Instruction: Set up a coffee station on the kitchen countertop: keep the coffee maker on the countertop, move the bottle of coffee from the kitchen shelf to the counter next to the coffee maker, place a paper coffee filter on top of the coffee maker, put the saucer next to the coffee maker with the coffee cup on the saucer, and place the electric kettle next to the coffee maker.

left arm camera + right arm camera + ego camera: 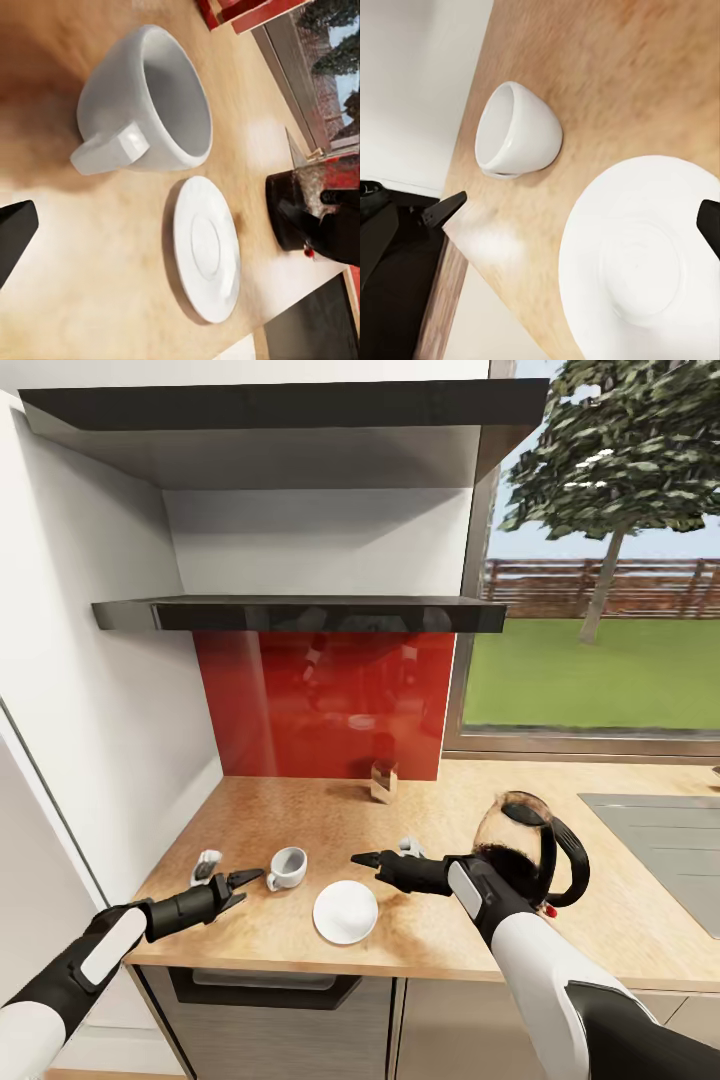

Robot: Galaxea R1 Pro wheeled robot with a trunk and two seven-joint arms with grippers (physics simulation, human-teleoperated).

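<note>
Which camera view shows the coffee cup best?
The left wrist view: the coffee cup looks large there, standing upright with handle and opening both plain. The right wrist view shows it smaller, opening and outer wall. In the head view it is small, beside the saucer.

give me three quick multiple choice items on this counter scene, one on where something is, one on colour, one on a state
1. Where is the coffee cup relative to the saucer?
A. on it
B. beside it, on the kitchen countertop
C. under it

2. What colour is the wall panel behind the countertop?
A. red
B. blue
C. white

3. How does the coffee cup stand?
A. upright
B. upside down
C. tipped on its side

Answers:
1 B, bare wood shows between cup and saucer in the head view.
2 A, the glossy panel under the shelf is red.
3 A, its mouth faces up, like the saucer's top.
</note>
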